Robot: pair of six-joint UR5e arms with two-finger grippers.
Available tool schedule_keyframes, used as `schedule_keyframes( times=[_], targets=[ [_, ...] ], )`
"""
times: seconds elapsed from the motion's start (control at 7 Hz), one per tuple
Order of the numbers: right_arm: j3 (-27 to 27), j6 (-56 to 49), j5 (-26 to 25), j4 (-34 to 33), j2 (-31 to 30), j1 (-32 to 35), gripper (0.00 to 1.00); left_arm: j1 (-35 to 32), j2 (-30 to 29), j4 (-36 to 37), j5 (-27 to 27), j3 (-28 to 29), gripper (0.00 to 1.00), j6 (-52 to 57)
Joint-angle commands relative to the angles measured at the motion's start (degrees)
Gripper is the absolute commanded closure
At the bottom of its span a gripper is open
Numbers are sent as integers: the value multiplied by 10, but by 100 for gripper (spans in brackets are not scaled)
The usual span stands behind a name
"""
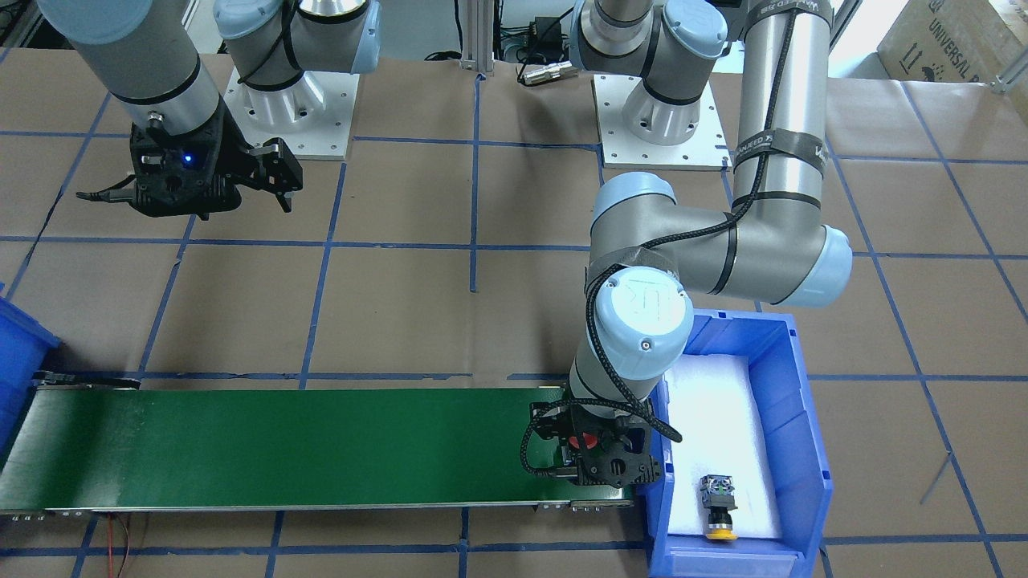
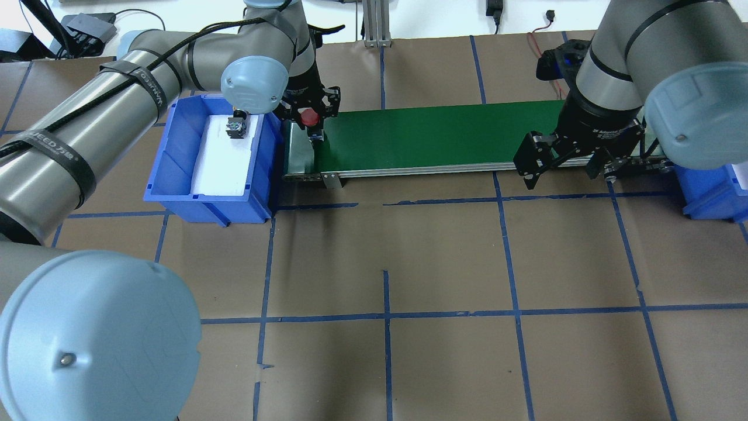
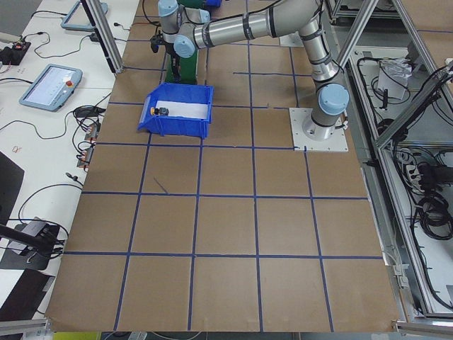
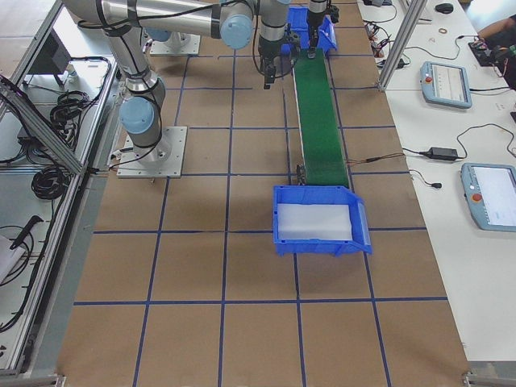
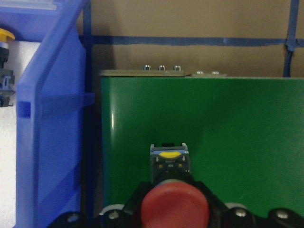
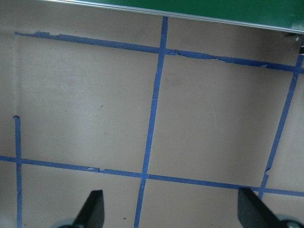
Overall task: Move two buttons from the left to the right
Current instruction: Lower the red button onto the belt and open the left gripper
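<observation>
I count two buttons: red button (image 5: 175, 205) being released by left gripper (image 1: 593, 449) over belt (image 1: 281, 441); yellow button (image 1: 717, 504) in bin (image 1: 805, 417). Right gripper (image 2: 560, 172) spread wide.

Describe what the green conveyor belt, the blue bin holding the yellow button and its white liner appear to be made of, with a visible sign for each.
The green conveyor belt looks like rubber or PVC: smooth, with a faint sheen streak. The blue bin looks like moulded plastic: glossy, thin rigid walls. The white liner is probably foam: matte and soft-looking, though unconfirmed.
</observation>
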Motion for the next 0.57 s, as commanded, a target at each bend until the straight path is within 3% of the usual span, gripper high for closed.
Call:
schedule_keyframes(
  times=[0.0,0.43],
  targets=[
    [0,0,0,4,0,0,0,0,6,6,-1,-15,0,14],
    [0,2,4,4,-1,0,0,-1,40,-11,-8,-15,0,13]
  ],
)
